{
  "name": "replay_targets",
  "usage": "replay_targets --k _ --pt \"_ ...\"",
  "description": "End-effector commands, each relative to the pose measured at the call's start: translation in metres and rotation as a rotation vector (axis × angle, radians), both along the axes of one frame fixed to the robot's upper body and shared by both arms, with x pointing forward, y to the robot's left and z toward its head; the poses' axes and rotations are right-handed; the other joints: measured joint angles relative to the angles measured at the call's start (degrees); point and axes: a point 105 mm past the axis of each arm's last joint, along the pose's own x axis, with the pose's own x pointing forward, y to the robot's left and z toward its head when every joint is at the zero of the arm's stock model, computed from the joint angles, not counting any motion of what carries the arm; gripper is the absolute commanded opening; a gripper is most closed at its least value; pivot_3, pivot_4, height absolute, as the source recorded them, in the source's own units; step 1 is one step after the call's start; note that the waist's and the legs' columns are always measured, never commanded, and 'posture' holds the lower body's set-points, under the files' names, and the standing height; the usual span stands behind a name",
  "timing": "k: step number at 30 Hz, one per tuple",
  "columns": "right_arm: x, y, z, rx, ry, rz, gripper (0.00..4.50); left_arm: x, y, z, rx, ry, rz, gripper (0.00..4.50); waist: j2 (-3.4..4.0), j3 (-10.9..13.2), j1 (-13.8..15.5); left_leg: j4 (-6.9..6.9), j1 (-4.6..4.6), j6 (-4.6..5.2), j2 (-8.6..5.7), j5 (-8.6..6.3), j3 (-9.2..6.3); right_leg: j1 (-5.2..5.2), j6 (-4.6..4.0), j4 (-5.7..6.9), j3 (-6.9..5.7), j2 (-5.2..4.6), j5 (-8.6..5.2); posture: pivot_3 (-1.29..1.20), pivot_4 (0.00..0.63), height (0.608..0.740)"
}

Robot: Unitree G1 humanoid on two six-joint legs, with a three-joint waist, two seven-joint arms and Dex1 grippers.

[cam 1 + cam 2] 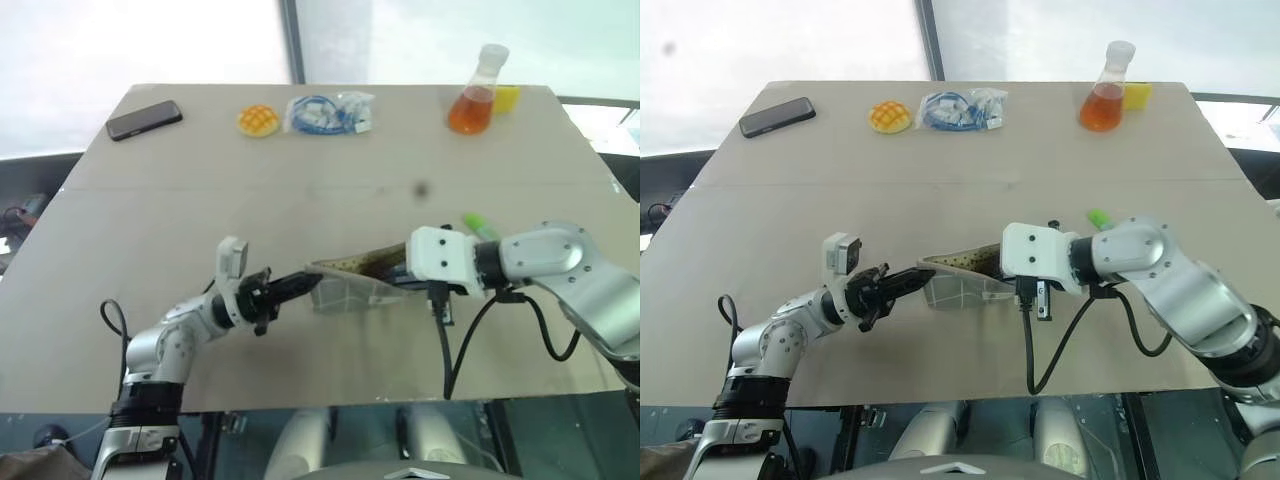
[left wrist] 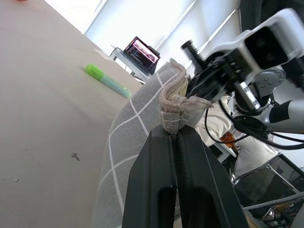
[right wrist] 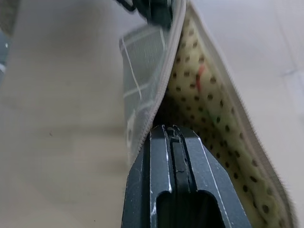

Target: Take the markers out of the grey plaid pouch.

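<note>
Above the bench (image 1: pixel 150 230) you hold the grey plaid pouch (image 1: pixel 345 290) with the left jaws clamped; the green marker (image 1: pixel 478 225) lies out, the black one apparently remains.

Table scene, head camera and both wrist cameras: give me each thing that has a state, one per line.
grey plaid pouch: open, held up by the left gripper, dotted lining showing.
left gripper: shut on the pouch's end.
right gripper: shut at the pouch's mouth.
green marker: out, lying on the table.
flask: upright, capped, holds orange liquid.
phone: lying flat, screen dark.
clear bag: lying flat.
</note>
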Motion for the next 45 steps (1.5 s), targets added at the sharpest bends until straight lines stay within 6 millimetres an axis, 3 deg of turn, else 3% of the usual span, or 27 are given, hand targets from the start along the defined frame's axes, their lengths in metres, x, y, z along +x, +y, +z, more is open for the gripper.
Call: replay_targets --k 1,6,12,18,21,24,27,30,37,45 --pt "0.026 -0.007 -0.017 -0.090 -0.071 -0.056 0.11 -0.004 0.000 0.002 -0.005 -0.027 -0.006 0.00 0.00 0.00 -0.08 0.02 0.00 0.00 -0.02 0.00 0.00 0.00 0.00 0.01 0.00 0.00 0.00 0.00 0.150 0.740" --pt "0.047 0.009 -0.038 -0.170 -0.163 -0.005 0.11 -0.005 -0.001 -0.001 -0.001 -0.026 -0.004 0.00 -0.01 -0.01 -0.47 0.04 0.08 -0.01 0.04 0.01 0.03 0.00 -0.01 0.15 0.06 0.08 0.00 0.00 0.150 0.740" --pt "0.056 0.023 -0.045 -0.191 -0.308 0.015 2.62 -0.008 0.001 -0.004 0.003 -0.022 0.005 0.00 -0.10 -0.10 -0.47 0.04 0.12 -0.02 0.03 0.01 0.01 0.00 -0.01 0.23 0.08 0.10 0.00 0.00 0.150 0.740" --pt "0.055 0.024 -0.092 -0.330 -0.275 0.064 2.62 -0.012 -0.002 -0.007 0.000 -0.018 -0.006 0.00 -0.19 -0.25 -0.53 0.06 0.63 -0.05 0.11 0.00 0.16 0.27 -0.02 0.52 0.27 0.17 -0.04 0.00 0.150 0.740" --pt "0.050 0.019 -0.126 -0.428 -0.164 0.109 2.62 -0.013 -0.005 -0.007 0.000 -0.026 -0.013 0.00 -0.20 -0.66 -0.61 -0.01 1.17 -0.30 0.41 -0.17 0.38 0.66 -0.03 0.51 0.30 0.20 -0.28 0.00 0.150 0.740" --pt "0.053 0.013 -0.137 -0.457 -0.108 0.087 2.62 -0.012 -0.006 -0.006 0.002 -0.037 -0.009 0.00 -0.41 -1.24 -0.59 -0.20 1.82 -0.34 0.87 -0.20 0.78 1.15 -0.09 0.50 0.30 0.13 -0.27 0.00 0.150 0.740" --pt "0.057 0.006 -0.127 -0.426 -0.111 0.058 1.71 -0.009 -0.004 -0.007 0.004 -0.045 0.016 0.00 -0.42 -1.42 -0.47 -0.24 1.96 -0.40 0.99 -0.24 0.75 1.23 -0.12 0.47 0.31 0.09 -0.29 0.00 0.150 0.740" --pt "0.054 0.003 -0.106 -0.340 -0.127 0.021 0.11 -0.006 -0.002 -0.008 0.004 -0.045 0.046 0.00 -0.30 -1.34 -0.29 -0.24 1.75 -0.40 0.91 -0.24 0.77 1.10 -0.12 0.35 0.47 0.00 -0.28 0.00 0.150 0.740" --pt "0.047 -0.016 -0.054 -0.206 -0.152 -0.070 0.04 0.005 0.007 -0.011 -0.005 -0.027 0.109 0.00 0.09 -1.09 0.48 -0.28 0.70 -0.13 0.86 -0.06 0.75 0.11 -0.14 0.25 0.15 0.14 0.02 0.00 0.150 0.740" --pt "0.047 -0.019 -0.040 -0.165 -0.149 -0.107 0.04 0.012 0.011 -0.012 0.003 -0.021 0.101 0.00 0.10 -0.77 0.79 -0.38 0.70 -0.14 0.86 -0.08 0.86 0.13 0.03 0.08 0.14 0.13 -0.11 0.00 0.150 0.740"
